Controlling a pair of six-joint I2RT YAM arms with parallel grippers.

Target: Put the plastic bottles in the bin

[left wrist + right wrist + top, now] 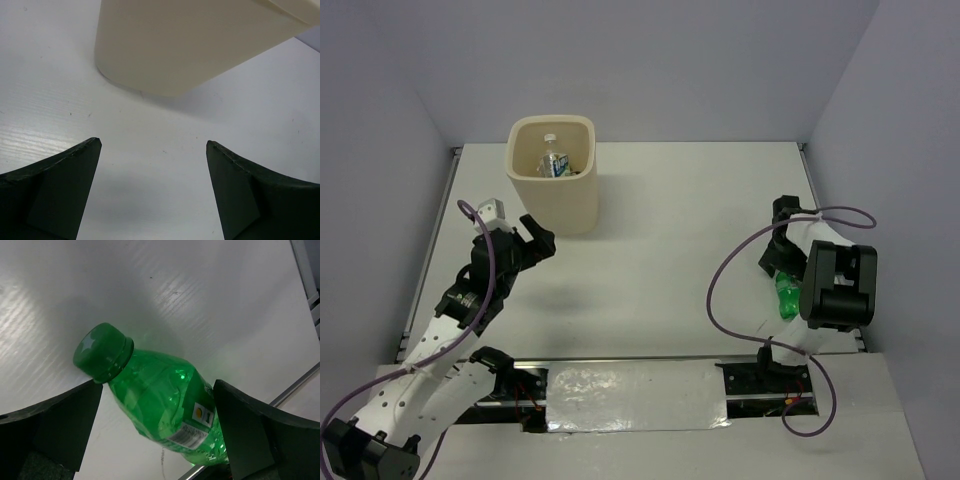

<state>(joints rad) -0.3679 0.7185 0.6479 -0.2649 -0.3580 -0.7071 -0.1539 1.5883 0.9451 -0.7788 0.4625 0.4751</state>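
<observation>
**What you can't make out around the bottles and the bin**

From above, the right arm (835, 285) covers part of the green bottle (787, 297), so you don't get all of it. In the right wrist view its base runs off the bottom edge behind a finger (250, 435) and its label print is too small to read. The right gripper (158, 385) merely flanks it. Inside the bin (517, 150) you see one clear bottle (556, 160), its label too small to read, and the walls hide the bin's floor. The left wrist view cuts the bin's rim off at the top edge.
</observation>
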